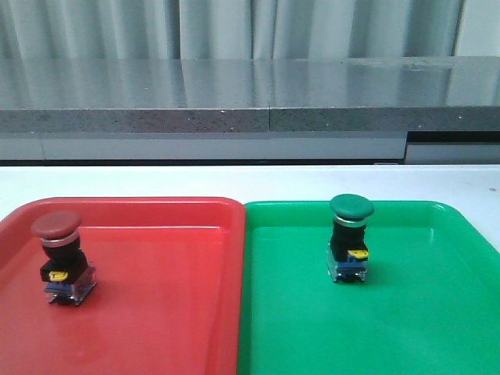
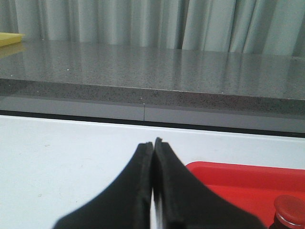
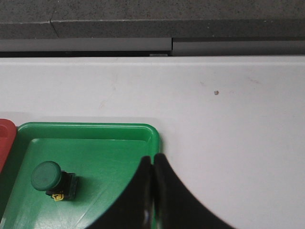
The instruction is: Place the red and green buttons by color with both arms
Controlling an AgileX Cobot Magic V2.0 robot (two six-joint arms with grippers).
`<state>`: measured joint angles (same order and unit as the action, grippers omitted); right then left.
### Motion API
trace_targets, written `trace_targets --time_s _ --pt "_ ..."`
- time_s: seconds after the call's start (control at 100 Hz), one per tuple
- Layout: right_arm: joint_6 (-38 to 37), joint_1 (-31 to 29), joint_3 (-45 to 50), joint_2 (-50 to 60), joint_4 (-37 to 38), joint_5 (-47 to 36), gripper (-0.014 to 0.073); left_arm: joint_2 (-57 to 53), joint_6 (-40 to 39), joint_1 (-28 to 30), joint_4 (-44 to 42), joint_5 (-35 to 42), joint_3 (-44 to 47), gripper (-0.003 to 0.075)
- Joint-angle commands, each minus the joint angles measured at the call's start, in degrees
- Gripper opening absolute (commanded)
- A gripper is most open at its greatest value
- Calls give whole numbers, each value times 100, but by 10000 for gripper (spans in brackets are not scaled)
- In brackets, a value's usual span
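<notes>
Front view, red button (image 1: pixel 61 258) near red tray (image 1: pixel 156 328) edge

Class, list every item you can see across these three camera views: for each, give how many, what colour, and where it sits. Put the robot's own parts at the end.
red push-button: one, dark red cap, black body, yellow tab; upright in the red tray, left part.
green push-button: one, green cap, black body, yellow tab; upright in the green tray, toward its back.
red tray: one, red; left on the table, edge against the green tray.
green tray: one, green; right on the table.
table: one, white; under both trays.
counter: one, speckled grey; behind the table.
curtain: pale grey; at the back.
left gripper: one, black, fingers together, empty.
right gripper: one, black, fingers together, empty.
</notes>
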<state>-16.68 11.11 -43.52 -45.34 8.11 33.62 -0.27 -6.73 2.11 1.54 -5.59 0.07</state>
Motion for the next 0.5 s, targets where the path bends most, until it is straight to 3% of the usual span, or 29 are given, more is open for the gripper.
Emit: trace_targets --time_s 0.0,0.17,0.49 --pt "60 -44 72 292 162 -800 -63 -186 -6 17 30 405 78 -20" --pt "60 -44 695 865 386 -1684 -63 -186 -6 17 30 405 78 -20" --pt "60 -44 1524 1496 495 -1915 -63 -186 -6 17 30 405 78 -20"
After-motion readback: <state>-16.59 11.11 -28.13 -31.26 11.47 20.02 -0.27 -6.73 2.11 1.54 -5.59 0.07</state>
